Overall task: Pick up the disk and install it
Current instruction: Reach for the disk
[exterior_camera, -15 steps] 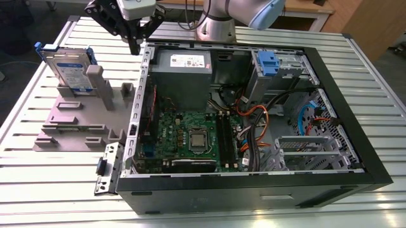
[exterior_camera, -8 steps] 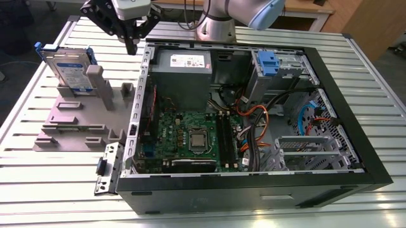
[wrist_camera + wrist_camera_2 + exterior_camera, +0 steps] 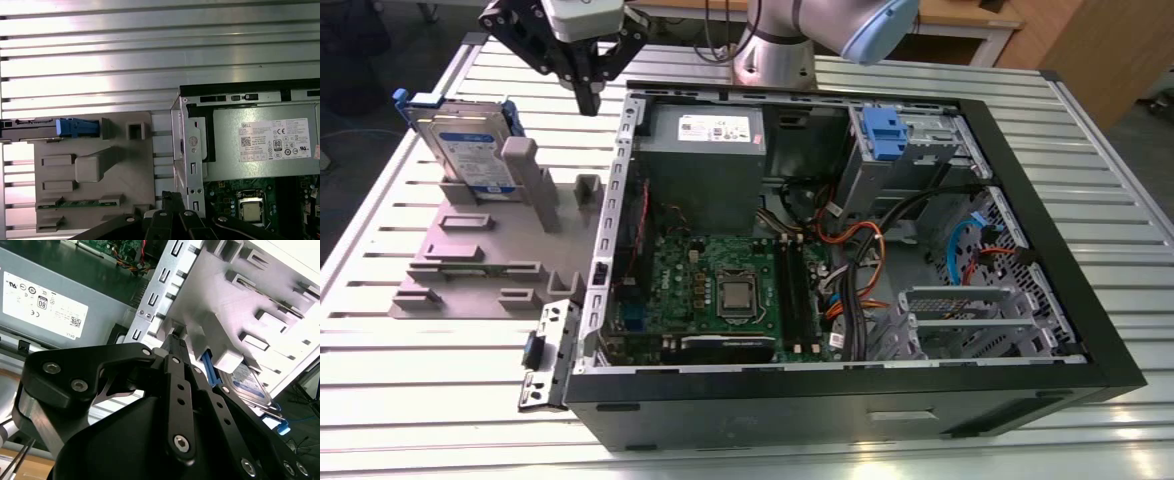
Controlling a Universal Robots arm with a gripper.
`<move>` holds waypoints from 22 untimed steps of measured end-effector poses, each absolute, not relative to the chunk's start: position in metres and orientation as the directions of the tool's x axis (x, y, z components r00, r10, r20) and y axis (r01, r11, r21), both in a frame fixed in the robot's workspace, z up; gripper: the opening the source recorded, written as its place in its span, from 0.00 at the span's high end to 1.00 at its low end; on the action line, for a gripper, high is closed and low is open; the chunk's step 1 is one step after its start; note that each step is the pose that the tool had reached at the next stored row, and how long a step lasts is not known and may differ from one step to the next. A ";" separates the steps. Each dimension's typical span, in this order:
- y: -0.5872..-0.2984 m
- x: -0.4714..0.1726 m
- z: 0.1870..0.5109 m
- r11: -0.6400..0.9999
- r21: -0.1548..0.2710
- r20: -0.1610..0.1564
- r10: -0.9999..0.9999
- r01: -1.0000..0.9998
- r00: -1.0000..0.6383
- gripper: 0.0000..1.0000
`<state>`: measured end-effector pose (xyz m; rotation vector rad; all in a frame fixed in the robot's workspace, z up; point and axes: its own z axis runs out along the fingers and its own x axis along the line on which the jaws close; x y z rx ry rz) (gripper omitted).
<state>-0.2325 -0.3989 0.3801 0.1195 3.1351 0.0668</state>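
An open computer case [image 3: 1067,300] lies on a ribbed metal surface [image 3: 400,400]. The gripper [image 3: 591,98] hangs over the case's far corner, on the exterior view's left, with its fingers together and holding nothing. The disk [image 3: 464,145] stands on edge in a grey holder [image 3: 467,270] left of the case, apart from the gripper.

Likely risks: fingers this close together would strike the disk's top edge rather than straddle it. A descent too near the case could clip its sheet-metal wall. A weak pinch on the smooth casing could let the disk slip or jam in its slot.

The disk is flat, silver and rectangular, with a white-and-blue label and blue plastic rails. The holder is matte, blocky plastic.
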 end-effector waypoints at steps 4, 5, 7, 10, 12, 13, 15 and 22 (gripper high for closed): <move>-0.399 -0.236 0.380 0.996 0.043 -0.002 0.076 0.076 -0.997 0.89; -0.399 -0.237 0.380 0.996 0.043 -0.002 0.076 0.076 -0.997 0.89; -0.399 -0.239 0.380 0.996 0.043 -0.002 0.076 0.076 -0.997 0.89; -0.399 -0.242 0.380 0.996 0.043 -0.002 0.076 0.076 -0.997 0.89; -0.399 -0.243 0.380 0.996 0.043 -0.002 0.076 0.076 -0.997 0.89; -0.399 -0.244 0.380 0.996 0.043 -0.002 0.076 0.076 -0.997 0.89; -0.399 -0.246 0.380 0.996 0.043 -0.002 0.076 0.076 -0.997 0.89; -0.399 -0.252 0.380 0.996 0.043 -0.002 0.076 0.076 -0.997 0.89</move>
